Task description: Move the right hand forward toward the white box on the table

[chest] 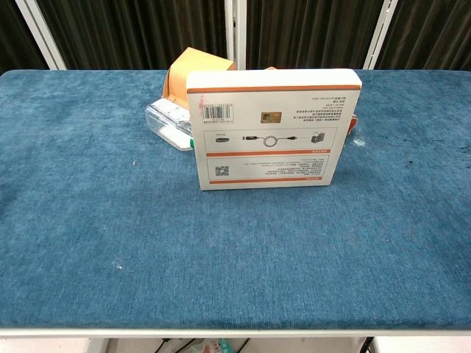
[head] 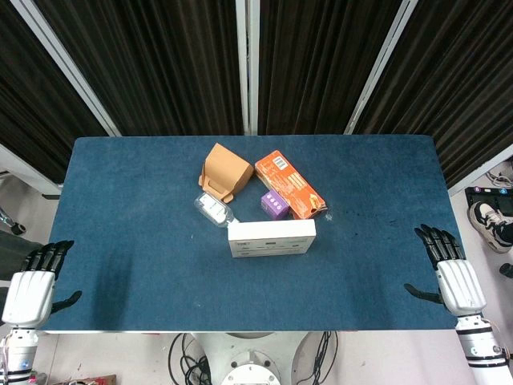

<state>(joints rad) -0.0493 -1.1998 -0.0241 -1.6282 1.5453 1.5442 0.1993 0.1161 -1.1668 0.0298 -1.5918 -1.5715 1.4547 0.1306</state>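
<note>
The white box (head: 272, 238) stands on edge near the middle of the blue table (head: 128, 208). In the chest view the white box (chest: 272, 129) shows its printed face with orange stripes. My right hand (head: 450, 271) lies open at the table's near right corner, palm down, fingers pointing away from me, well to the right of the box. My left hand (head: 36, 281) lies open at the near left edge, holding nothing. Neither hand appears in the chest view.
Behind the box lie a tan pouch (head: 224, 171), an orange packet (head: 290, 184), a small purple box (head: 274, 204) and a clear plastic package (head: 214, 208). Dark curtains hang behind the table. Shoes (head: 490, 221) sit on the floor at the right.
</note>
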